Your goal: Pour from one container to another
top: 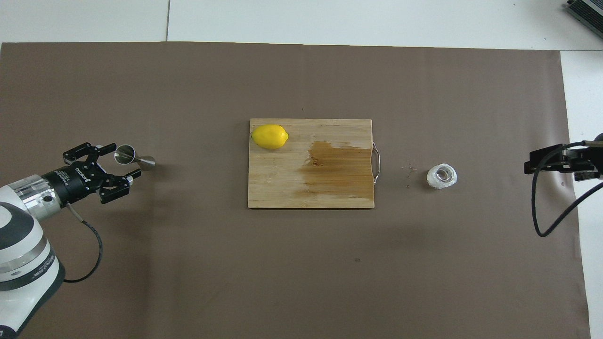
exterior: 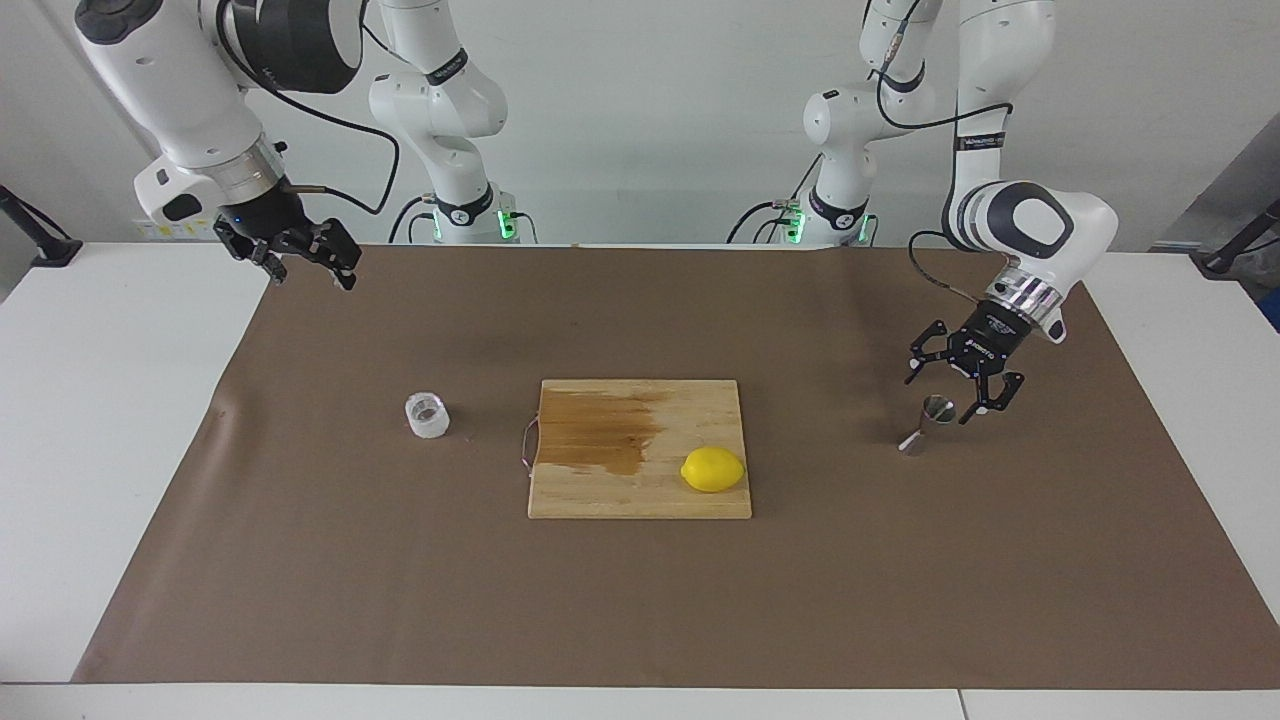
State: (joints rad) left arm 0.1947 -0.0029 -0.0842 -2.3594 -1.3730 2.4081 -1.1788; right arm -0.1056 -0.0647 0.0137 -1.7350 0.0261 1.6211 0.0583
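The squat clear whitish cup (exterior: 427, 415) stands on the brown mat toward the right arm's end of the table, beside the cutting board; it also shows in the overhead view (top: 442, 176). The small steel hourglass jigger (exterior: 927, 424) stands upright on the mat toward the left arm's end (top: 134, 157). My left gripper (exterior: 945, 395) is open and low, with one finger on each side of the jigger's top rim (top: 125, 160), not closed on it. My right gripper (exterior: 305, 268) is open and empty, raised over the mat's edge at its own end (top: 534, 165), waiting.
A wooden cutting board (exterior: 640, 480) with a dark wet patch and a metal handle lies mid-mat (top: 330, 188). A yellow lemon (exterior: 712, 469) lies on its corner toward the left arm's end (top: 269, 136). White table surrounds the brown mat (exterior: 640, 610).
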